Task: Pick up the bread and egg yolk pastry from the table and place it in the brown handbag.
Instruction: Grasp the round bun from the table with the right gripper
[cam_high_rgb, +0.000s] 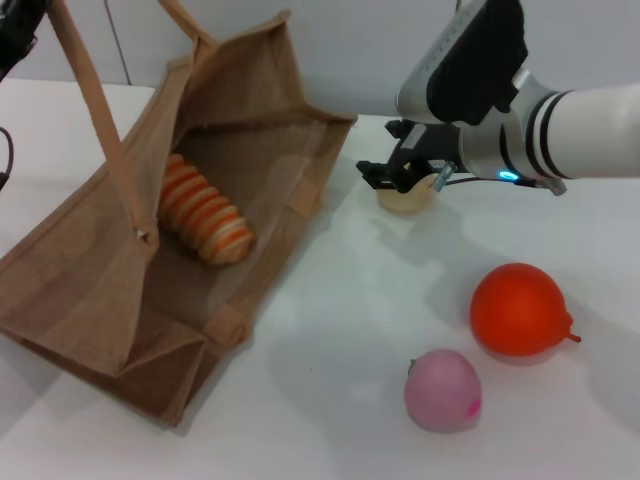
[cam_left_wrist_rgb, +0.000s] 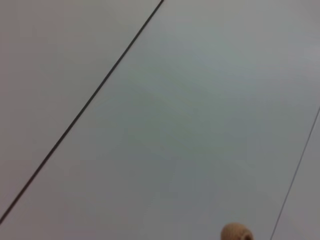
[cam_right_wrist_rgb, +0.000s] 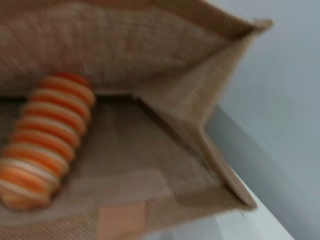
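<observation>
Nearest to me, a pink peach-like ball (cam_high_rgb: 443, 390) and a smooth orange round balloon (cam_high_rgb: 519, 310) are sitting on the white table (cam_high_rgb: 330, 400); they are not part of my job.

Farther back, my right gripper (cam_high_rgb: 405, 172) is hanging just beside the open mouth of the large tan-brown woven jute handbag (cam_high_rgb: 90, 290), and its black fingers are open above the small round pale beige egg yolk pastry (cam_high_rgb: 408, 197). The pastry is showing only under the fingers, still resting on the table. The right arm is reaching in from the right side, nearly level, with the wrist pointing toward the bag.

The relation I am watching is this: the bag opening lies to the left of the gripper, quite near. The bag is lying on its side with the mouth facing the pastry. Inside it, the elongated ribbed bread with orange and cream stripes (cam_high_rgb: 203, 212) is already resting, its long axis running from the far wall toward the mouth.

I judge the next move should bring the open fingers to the pastry and grasp it.

My left gripper is not visible; its arm is holding up high at the far left.
</observation>
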